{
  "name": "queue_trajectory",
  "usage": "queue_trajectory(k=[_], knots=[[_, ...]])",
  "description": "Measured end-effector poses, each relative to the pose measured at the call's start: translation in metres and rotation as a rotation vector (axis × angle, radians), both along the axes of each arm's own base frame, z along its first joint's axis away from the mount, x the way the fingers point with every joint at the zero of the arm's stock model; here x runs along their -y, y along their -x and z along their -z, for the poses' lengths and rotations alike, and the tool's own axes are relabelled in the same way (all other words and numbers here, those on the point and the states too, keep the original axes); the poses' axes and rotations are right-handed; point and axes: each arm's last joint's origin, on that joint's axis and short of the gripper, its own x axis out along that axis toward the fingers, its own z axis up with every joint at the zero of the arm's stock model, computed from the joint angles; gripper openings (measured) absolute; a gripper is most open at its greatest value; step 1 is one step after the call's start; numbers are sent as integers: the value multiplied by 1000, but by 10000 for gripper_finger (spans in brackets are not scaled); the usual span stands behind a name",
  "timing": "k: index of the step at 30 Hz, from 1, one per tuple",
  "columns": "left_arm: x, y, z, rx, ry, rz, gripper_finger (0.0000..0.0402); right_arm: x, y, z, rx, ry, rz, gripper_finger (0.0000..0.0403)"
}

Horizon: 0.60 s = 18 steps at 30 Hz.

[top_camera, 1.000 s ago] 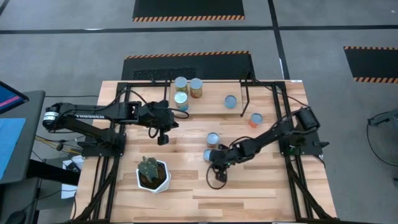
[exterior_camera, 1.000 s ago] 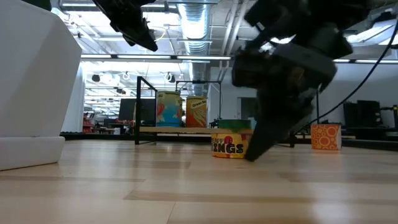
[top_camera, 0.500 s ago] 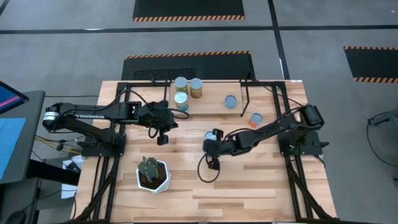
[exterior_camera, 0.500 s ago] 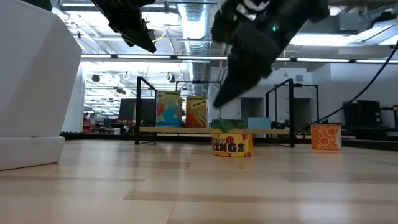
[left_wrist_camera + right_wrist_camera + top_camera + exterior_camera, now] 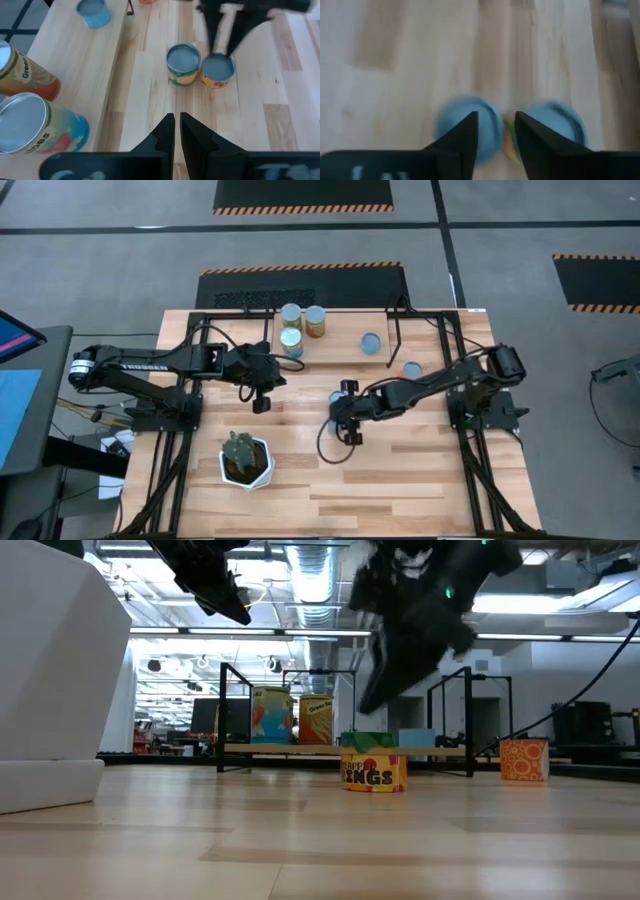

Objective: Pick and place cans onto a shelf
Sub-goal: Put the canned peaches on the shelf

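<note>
My right gripper (image 5: pixel 495 137) hangs above the middle of the wooden table (image 5: pixel 400 470) with its dark jaws parted by a narrow gap and nothing between them; below their tips stand two short tins with silvery-blue round tops (image 5: pixel 183 63), side by side and touching, on the bare planks. My left gripper (image 5: pixel 175 131) waits off to one side with its jaws almost closed and empty. Close by it, three taller cans (image 5: pixel 290 328) and one small blue can (image 5: pixel 371 343) stand on the low light-wood shelf with thin black legs (image 5: pixel 340 348).

Two dark jointed arms, black cables, white lettering
</note>
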Motion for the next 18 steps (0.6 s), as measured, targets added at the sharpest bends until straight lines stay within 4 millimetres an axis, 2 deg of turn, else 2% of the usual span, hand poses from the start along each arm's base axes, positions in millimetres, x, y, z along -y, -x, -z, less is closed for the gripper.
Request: queue_trajectory(k=[4, 7, 13, 18], knots=[[0, 1, 1, -13, 1, 0, 18, 9, 0, 1, -23, 46, -25, 191], [0, 1, 1, -15, 1, 1, 18, 16, 1, 1, -40, 67, -39, 205], [0, 1, 1, -20, 1, 0, 18, 37, 4, 8, -123, 89, -14, 200], [0, 1, 1, -20, 1, 0, 18, 45, 5, 9, -146, 9, -31, 184]])
